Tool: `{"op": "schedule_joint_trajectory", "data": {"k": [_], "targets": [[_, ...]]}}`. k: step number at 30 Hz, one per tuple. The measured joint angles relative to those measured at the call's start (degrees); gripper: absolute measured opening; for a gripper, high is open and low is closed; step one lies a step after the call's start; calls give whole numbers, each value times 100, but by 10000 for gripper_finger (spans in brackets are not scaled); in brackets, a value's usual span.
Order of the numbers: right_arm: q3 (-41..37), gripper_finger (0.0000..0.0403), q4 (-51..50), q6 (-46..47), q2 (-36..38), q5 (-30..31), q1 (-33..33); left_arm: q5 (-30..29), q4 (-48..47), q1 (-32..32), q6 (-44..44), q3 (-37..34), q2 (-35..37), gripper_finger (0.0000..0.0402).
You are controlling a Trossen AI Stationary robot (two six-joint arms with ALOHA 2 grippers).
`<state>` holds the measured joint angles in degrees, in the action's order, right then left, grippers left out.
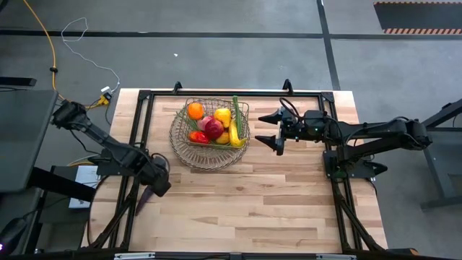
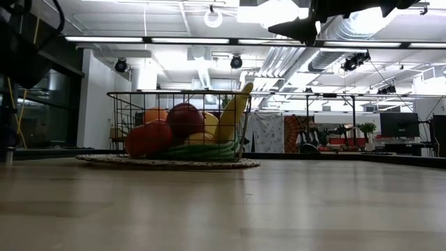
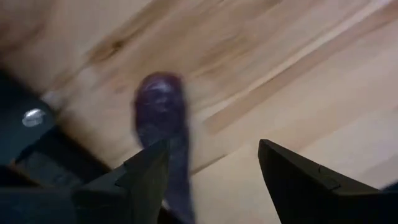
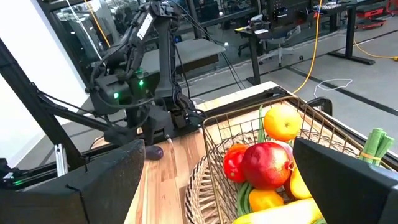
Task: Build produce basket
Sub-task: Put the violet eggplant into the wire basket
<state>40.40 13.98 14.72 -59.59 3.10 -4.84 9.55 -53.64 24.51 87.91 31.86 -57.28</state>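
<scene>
The rectangular wire basket [image 1: 189,154] stands at the table's far middle and holds an orange [image 1: 195,110], a red apple [image 1: 214,128], a lemon [image 1: 222,115], a banana [image 1: 235,134], green beans [image 1: 235,105] and a red piece [image 1: 198,137]. A purple eggplant [image 1: 143,201] lies on the table near its left edge. My left gripper [image 1: 160,184] is open just above the eggplant [image 3: 160,106], which runs along the inner side of one finger [image 3: 149,177]. My right gripper [image 1: 260,128] is open and empty in the air right of the basket [image 4: 211,146]. My left gripper is open over the eggplant, slanting down from the table's left. The eggplant's near end [image 3: 177,180] runs close along the inner side of one finger; I cannot tell whether they touch. The eggplant lies on the table.
A black metal frame [image 1: 141,115] borders the tabletop on the left, far and right sides. Bare wood [image 1: 245,209] spreads from the basket to the near edge. The low view shows the basket [image 2: 125,104] on its woven base, with the right gripper [image 2: 300,28] high above the table.
</scene>
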Motion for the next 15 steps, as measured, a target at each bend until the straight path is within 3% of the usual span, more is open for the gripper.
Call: {"op": "schedule_joint_trajectory", "data": {"k": [15], "targets": [[0,399,-50,81,0,10,-1,-167,-184,639,458,0,-1172,234]]}}
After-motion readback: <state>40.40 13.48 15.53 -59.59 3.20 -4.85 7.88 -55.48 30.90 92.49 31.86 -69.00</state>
